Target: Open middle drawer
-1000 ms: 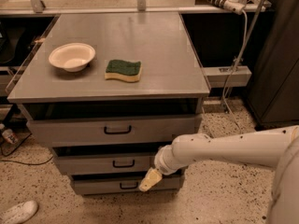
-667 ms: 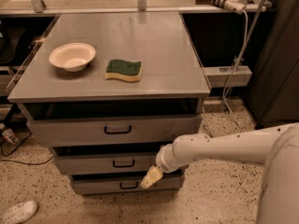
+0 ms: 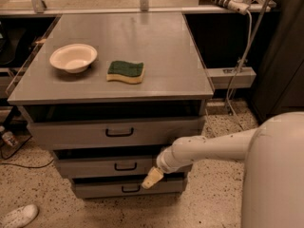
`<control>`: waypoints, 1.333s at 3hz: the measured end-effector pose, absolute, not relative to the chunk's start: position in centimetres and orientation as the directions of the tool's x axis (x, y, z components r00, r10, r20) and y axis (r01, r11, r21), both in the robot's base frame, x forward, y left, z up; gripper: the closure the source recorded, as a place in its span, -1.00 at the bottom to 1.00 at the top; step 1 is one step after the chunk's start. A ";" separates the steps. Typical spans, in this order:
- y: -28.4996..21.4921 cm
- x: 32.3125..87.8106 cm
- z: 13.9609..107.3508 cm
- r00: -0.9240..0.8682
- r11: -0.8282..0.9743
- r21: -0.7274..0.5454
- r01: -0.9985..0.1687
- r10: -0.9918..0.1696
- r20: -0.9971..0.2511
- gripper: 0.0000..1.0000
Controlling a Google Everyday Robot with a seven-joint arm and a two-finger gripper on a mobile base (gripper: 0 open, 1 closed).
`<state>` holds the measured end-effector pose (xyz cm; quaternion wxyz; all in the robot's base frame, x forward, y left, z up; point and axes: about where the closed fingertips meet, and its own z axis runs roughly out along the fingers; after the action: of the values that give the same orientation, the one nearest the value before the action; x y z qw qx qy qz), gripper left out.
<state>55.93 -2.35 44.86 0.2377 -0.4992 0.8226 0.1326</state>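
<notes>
The robot's pale body [image 3: 275, 175] has pushed further in from the right edge of the frame than a second ago, while the claw [image 3: 152, 177] has hardly shifted, only a touch downward. It hangs at the lower centre, at the end of the arm [image 3: 204, 148], in front of the seam between the middle drawer [image 3: 90, 168] and the bottom drawer [image 3: 95, 190]. Whether it is clenched or released I cannot tell. The middle drawer sits at the lower centre of the frame under the wider top drawer [image 3: 71, 134], and its black handle [image 3: 125, 166] lies just left of and above the claw, not yet grasped. The risk I see is a wrong catch: the claw is about as near the bottom drawer's handle [image 3: 130, 189] as the right one (they look alike), so a low approach could hook that instead. A glancing grip on so small a bar could also slip, and a jerky pull might jolt the bowl [image 3: 73, 57] and sponge [image 3: 125, 71] on the desk [image 3: 166, 51].
</notes>
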 end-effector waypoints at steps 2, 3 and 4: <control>-2.5 55.2 42.1 -0.398 0.438 0.037 -0.898 -0.778 -0.486 -1.00; -2.5 55.2 42.6 -0.399 0.438 0.037 -0.898 -0.777 -0.486 -1.00; -4.5 51.1 45.7 -0.493 0.515 0.097 -0.852 -0.725 -0.481 -1.00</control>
<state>51.14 -4.50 45.73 0.1937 -0.4647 0.8484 0.1635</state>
